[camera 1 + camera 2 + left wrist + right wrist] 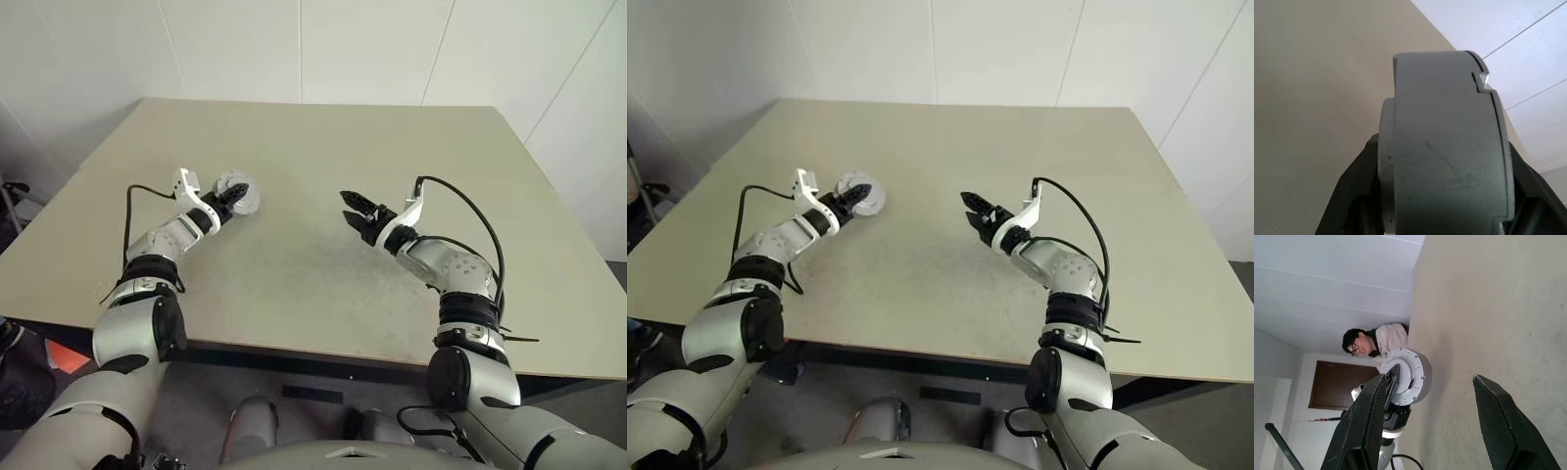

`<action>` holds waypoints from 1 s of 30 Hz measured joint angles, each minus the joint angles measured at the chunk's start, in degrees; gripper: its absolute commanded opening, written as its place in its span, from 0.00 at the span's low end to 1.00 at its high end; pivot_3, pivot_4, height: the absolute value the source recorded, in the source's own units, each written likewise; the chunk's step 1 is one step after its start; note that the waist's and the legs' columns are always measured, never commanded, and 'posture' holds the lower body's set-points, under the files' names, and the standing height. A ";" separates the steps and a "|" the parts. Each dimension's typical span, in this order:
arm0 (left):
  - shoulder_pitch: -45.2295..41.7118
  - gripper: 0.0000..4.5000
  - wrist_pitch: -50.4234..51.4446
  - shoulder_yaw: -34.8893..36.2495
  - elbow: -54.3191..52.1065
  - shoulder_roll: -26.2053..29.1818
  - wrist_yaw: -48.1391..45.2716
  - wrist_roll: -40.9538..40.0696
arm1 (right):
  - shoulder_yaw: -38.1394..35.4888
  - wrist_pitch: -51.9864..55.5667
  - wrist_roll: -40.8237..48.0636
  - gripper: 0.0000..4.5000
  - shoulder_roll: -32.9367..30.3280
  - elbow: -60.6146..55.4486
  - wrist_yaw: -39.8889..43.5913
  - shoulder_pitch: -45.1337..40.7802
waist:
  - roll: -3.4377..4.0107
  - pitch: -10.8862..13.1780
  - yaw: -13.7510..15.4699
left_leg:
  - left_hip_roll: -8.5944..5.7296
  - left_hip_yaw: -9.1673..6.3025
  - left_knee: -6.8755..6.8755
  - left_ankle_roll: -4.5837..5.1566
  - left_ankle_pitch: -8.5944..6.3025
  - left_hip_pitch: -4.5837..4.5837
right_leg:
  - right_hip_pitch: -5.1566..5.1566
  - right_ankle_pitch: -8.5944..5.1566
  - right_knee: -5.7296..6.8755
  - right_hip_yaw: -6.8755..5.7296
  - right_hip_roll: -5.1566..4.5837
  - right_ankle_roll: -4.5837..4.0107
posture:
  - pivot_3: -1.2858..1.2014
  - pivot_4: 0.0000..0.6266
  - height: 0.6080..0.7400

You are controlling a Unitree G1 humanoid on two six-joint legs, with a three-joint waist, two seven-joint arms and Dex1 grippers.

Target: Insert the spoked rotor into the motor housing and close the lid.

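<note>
I have the broad beige desk [323,196] before me, bare across its middle. My left gripper [228,199] is closed on a round grey assembly [238,193], held off to the left over the desk; from the right wrist view it shows a flat grey face with a ring of small bolts around the rim, and from the left wrist view I see its thick grey side wall with a parting line and a small notch, clamped between the black fingers [1352,186]. I judge this to be the motor housing with the lid on or against it, but I cannot tell whether the spoked rotor sits inside. My right gripper [357,209] hangs empty over the desk's middle, its two fingers spread, pointing toward the assembly and well apart from it. A person [1378,340] shows in the right wrist view beyond the desk's edge. To do this step well I would keep the left grip steady and square, bring the right gripper in slowly toward the bolted face, check that the notch on the rim lines up, and press the lid evenly so it does not cock.
</note>
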 measured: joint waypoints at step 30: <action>1.91 0.99 -9.96 -7.69 6.05 3.67 -2.43 13.60 | 0.76 0.34 -4.90 0.70 -0.16 0.03 -0.05 0.24 | -0.02 -0.02 -0.38 | 0.01 0.03 -0.04 -0.24 0.09 0.58 | 0.28 -0.15 0.29 0.08 0.00 -0.18 | 0.52 0.00 1.00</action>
